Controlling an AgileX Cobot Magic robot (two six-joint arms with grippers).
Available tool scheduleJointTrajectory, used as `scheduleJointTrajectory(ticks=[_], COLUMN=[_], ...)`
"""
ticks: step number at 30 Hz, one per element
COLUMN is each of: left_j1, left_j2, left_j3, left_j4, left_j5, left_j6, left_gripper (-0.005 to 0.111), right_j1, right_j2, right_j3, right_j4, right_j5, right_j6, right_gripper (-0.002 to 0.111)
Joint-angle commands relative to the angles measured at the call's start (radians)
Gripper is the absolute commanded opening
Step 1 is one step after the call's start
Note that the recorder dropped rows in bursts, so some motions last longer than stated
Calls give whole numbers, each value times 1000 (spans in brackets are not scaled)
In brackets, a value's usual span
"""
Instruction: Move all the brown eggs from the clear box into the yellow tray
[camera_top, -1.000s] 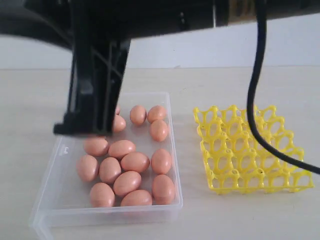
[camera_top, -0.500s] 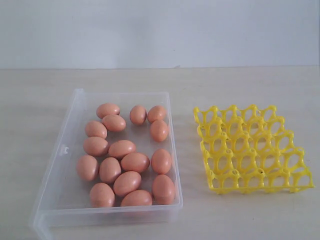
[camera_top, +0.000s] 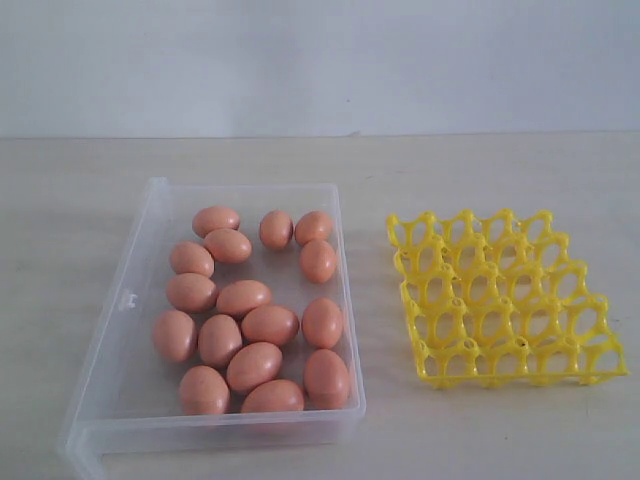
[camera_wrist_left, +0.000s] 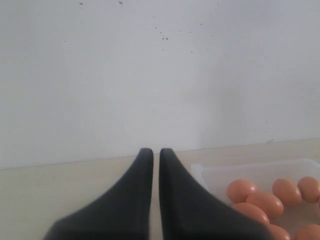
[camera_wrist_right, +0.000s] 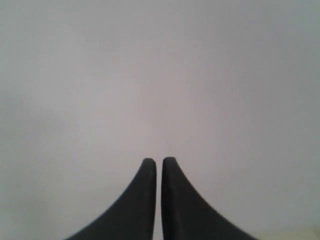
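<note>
Several brown eggs (camera_top: 245, 298) lie in the clear box (camera_top: 130, 300) on the left of the exterior view. The yellow tray (camera_top: 505, 297) stands to the right of the box, with all its cups bare. Neither arm shows in the exterior view. In the left wrist view my left gripper (camera_wrist_left: 152, 151) is shut with nothing between its fingers; it points toward the wall, with the box corner (camera_wrist_left: 200, 172) and a few eggs (camera_wrist_left: 241, 190) beside it. My right gripper (camera_wrist_right: 155, 161) is shut and holds nothing, facing a plain wall.
The box and tray rest on a pale wooden table (camera_top: 400, 160) that ends at a white wall (camera_top: 320, 60) behind. A bare strip of table separates the box from the tray.
A dark arm and its cable stretched across the top and right of the exterior view a second ago; they have left the view. The eggs, box and tray have not moved.
</note>
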Motion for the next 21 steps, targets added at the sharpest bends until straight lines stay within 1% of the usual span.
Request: scheduleJointTrajectory(ticks=[1,2,4,5,8,9,10,11,12,13,15,16,19,21], left_j1=[-3,-3,-3,-3,-3,-3,-3,-3,-3,-3,-3,-3,-3,-3], left_j2=[-2,-2,-2,-2,-2,-2,-2,-2,-2,-2,-2,-2,-2,-2], left_j3=[3,3,3,3,3,3,3,3,3,3,3,3,3,3], left_j4=[-2,-2,-2,-2,-2,-2,-2,-2,-2,-2,-2,-2,-2,-2], left_j5=[0,0,0,0,0,0,0,0,0,0,0,0,0,0], left_j6=[1,1,1,1,1,1,1,1,1,1,1,1,1,1], left_gripper=[4,4,4,4,4,4,4,4,4,4,4,4,4,4], right_j1=[-26,-26,-26,-26,-26,-26,-26,-26,-26,-28,-28,-28,-28,-28], right_j2=[50,62,93,108,162,182,200,215,226,240,244,244,240,240], right_j3=[47,61,78,87,100,100,81,55,19,-45,-117,-138,-146,-133], right_j4=[-16,-14,-22,-22,-22,-22,-22,-22,-22,-22,-22,-22,-22,-22], right_j5=[-569,-604,-586,-552,-377,-349,-334,-316,-300,-283,-257,-272,-375,-390], right_j6=[-1064,-1211,-1400,-1435,-1589,-1613,-1586,-1471,-1324,-1090,-858,-768,-629,-543], right_gripper=[0,0,0,0,0,0,0,0,0,0,0,0,0,0])
